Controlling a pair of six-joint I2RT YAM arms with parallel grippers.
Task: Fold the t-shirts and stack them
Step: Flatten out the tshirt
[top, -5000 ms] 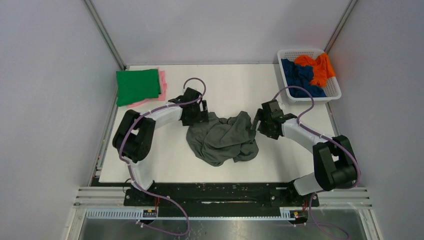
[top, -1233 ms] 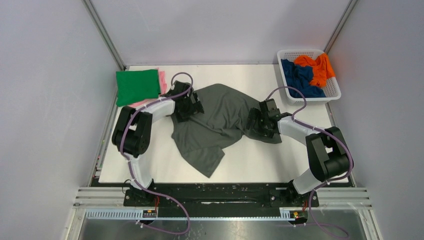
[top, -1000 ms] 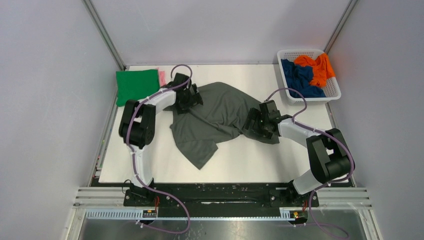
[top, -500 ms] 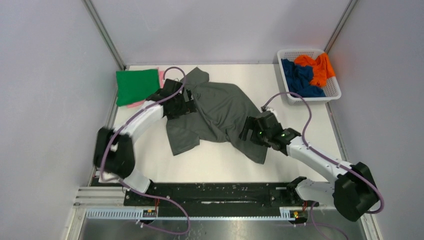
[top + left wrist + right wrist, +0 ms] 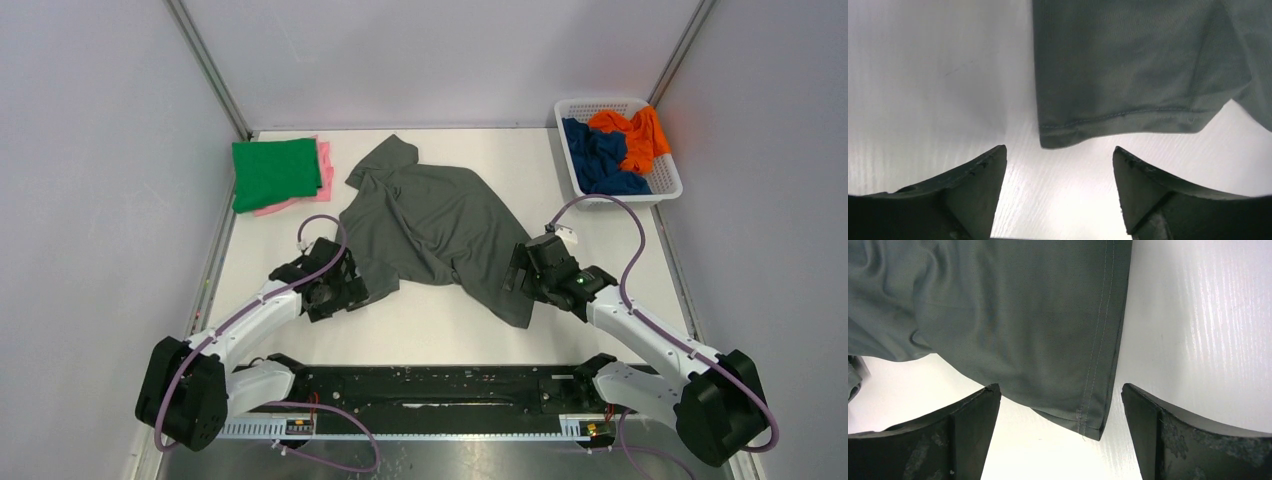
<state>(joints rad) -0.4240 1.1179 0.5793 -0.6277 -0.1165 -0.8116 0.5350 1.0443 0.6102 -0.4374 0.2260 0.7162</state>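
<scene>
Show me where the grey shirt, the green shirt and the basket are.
grey shirt (image 5: 430, 215), top view, middle of its body.
green shirt (image 5: 275, 172), top view, centre of the folded cloth.
basket (image 5: 590, 103), top view, far rim.

White table (image 5: 440, 335), pale grey walls (image 5: 440, 50), metal corner posts (image 5: 205, 65), even light.
</scene>
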